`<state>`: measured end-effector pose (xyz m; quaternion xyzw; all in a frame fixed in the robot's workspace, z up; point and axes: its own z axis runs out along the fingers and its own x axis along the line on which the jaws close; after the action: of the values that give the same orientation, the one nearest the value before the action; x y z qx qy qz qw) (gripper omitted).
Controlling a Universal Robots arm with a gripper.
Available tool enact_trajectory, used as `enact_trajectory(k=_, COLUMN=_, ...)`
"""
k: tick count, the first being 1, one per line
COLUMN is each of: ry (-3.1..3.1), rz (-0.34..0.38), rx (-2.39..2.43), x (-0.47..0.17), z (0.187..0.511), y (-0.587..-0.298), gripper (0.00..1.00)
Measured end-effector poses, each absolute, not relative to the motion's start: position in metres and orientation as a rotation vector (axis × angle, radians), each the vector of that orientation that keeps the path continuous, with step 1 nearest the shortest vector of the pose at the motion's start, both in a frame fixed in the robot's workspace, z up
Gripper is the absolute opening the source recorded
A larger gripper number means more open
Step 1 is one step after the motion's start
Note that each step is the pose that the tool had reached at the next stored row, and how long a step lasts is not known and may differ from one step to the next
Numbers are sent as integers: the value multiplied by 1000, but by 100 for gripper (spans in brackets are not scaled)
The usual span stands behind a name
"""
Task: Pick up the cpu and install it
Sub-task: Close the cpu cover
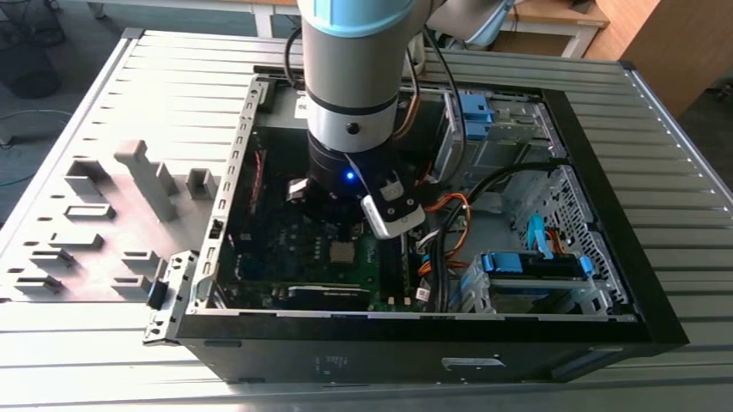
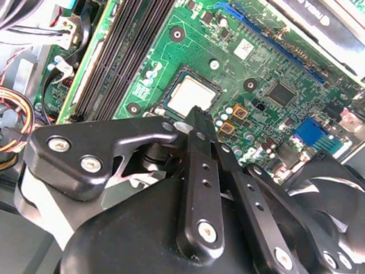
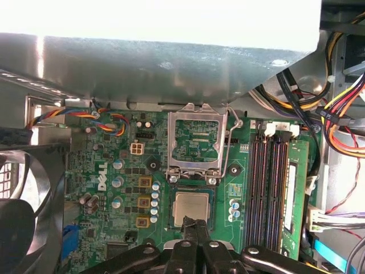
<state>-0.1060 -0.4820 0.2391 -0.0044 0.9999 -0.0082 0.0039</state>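
Green motherboard (image 3: 242, 188), black memory slots (image 3: 268, 188)

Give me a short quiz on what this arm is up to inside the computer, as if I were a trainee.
1. True or false: the cpu rests on the green motherboard, not in the gripper.
2. The hinged socket frame is: A open; B shut over the cpu; C taken off.
3. Fill in: in both wrist views, the gripper's tips sit closest to the ___.
Key: 1 true; 2 A; 3 cpu.
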Motion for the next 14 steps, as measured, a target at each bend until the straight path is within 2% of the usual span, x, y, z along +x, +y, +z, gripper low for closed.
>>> enact_trajectory(k=14, ry=3120, rz=-24, rx=-277, x=-98, z=238, y=-482, gripper=11)
